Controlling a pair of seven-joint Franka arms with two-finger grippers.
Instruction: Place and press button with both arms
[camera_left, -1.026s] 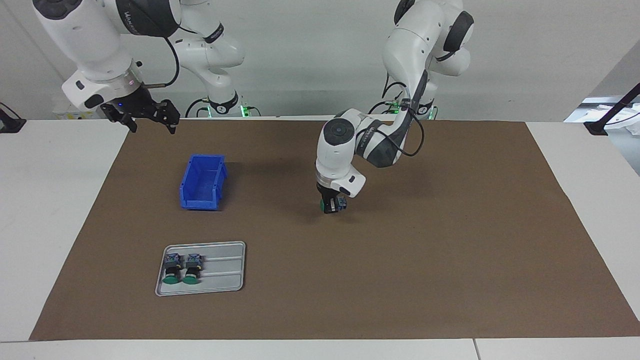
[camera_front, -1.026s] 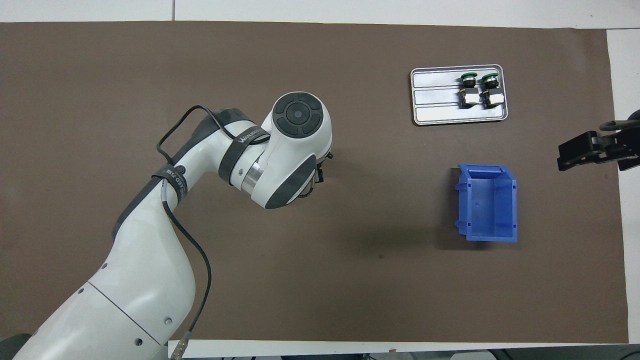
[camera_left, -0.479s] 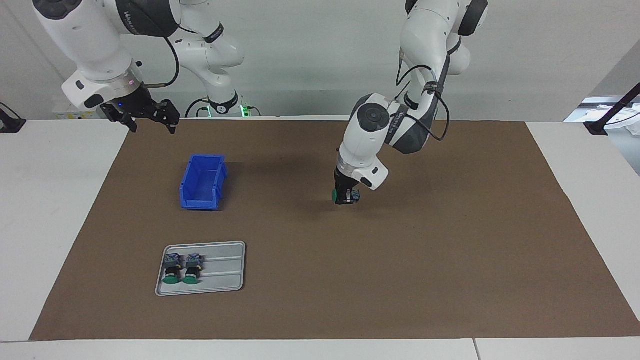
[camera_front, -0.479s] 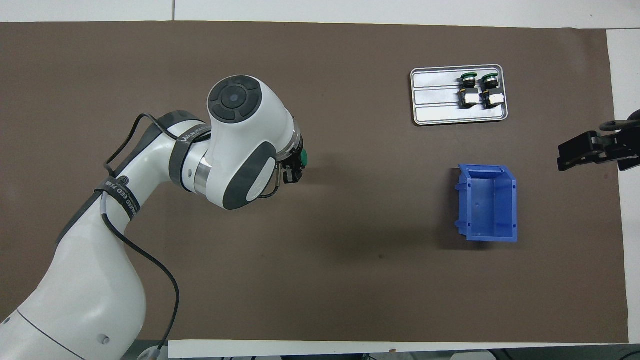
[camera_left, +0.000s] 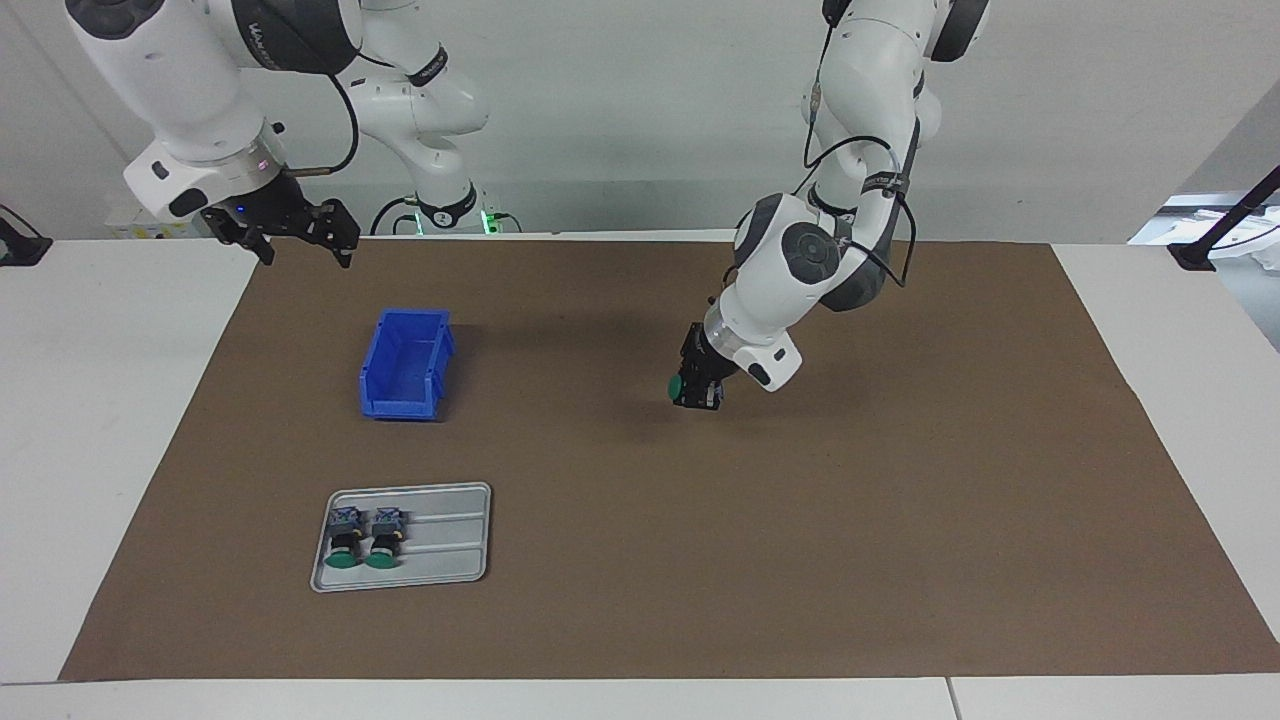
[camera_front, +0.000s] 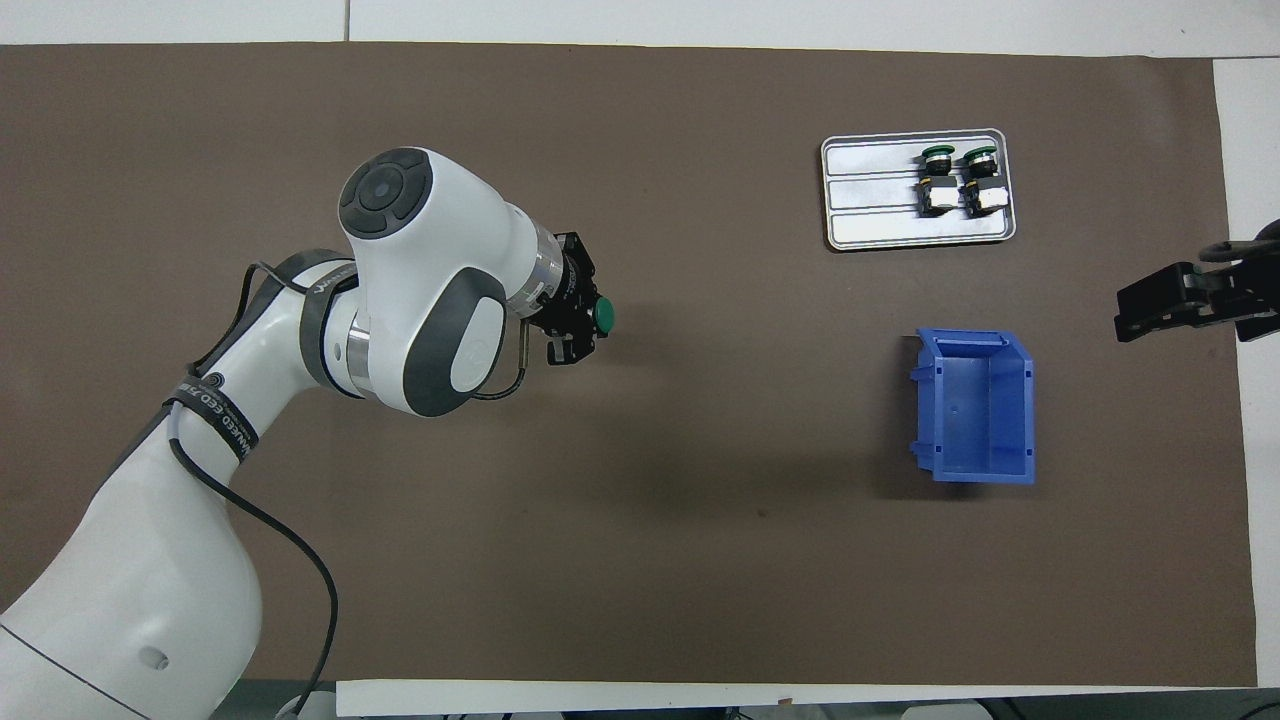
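Left gripper (camera_left: 697, 385) is clamped on the button (camera_left: 678, 386), tilted, low over the middle of the brown mat (camera_left: 900, 520). Green cap points sideways toward the right arm's end, not up. From the facing view I judge it well clear of the mat, not set down.

Step in hand, my read: the place phase, carrying the button to a drop spot mid-mat. Next move calls for rotating the wrist so the block body goes down and the cap faces up, then lowering until it sits flat before letting go. If it's released cap-sideways, there's nothing to press.

Right gripper (camera_left: 290, 228) waits with fingers spread, empty, over the mat's edge at the right arm's end. It presumably does the press, so it needs a clear path to the centre past the blue bin (camera_left: 405, 365).

Blue bin sits on the mat toward the right arm's end and looks empty. Metal tray (camera_left: 450, 540) lies near the mat's edge farthest from the robots, same end, with two spare buttons (camera_left: 364, 536) lying side by side on their sides at its end toward the right arm.

Hard to see:
- button's body mostly hidden between the fingers, only the cap shows clearly
- overhead view: left wrist covers much of the gripper; right gripper cut off at the frame edge
- exact grip points on the body not readable
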